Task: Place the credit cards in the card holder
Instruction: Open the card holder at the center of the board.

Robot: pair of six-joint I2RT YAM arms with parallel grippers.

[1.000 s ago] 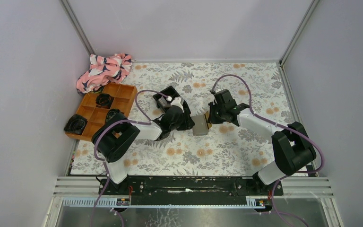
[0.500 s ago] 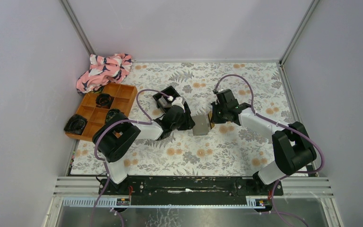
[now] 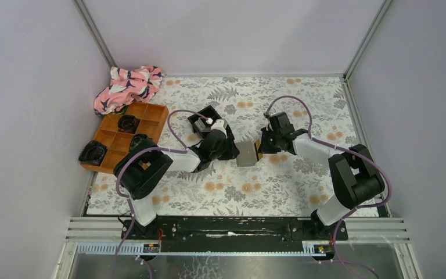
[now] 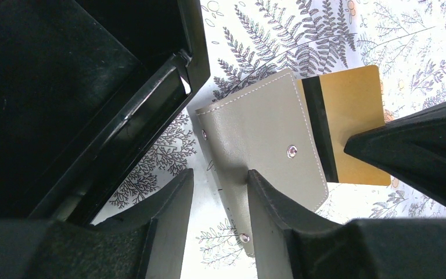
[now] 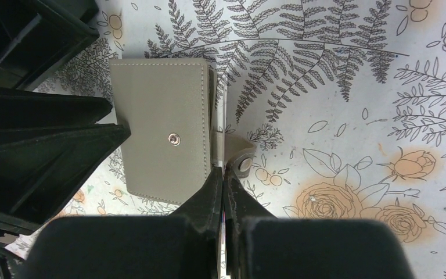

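The grey-taupe card holder (image 4: 261,133) lies closed on the floral table, seen from above in the top view (image 3: 246,153). A gold credit card (image 4: 354,125) with a black stripe sticks out of its right side, part way in. My right gripper (image 5: 223,173) is shut on this card, which is edge-on in the right wrist view, right beside the card holder (image 5: 162,133). My left gripper (image 4: 218,189) stands open at the holder's left edge. Its right finger (image 4: 276,221) lies over the holder, and its left finger (image 4: 171,224) is apart from it.
A black square tray (image 4: 64,87) sits just left of the card holder, also seen from above (image 3: 206,119). An orange compartment tray (image 3: 129,136) with dark items and a pink patterned cloth (image 3: 129,86) are at the far left. Walls enclose the table.
The right arm has shifted slightly, its wrist and cable swinging a little right. The card holder, the card and the left gripper stay about where they were.
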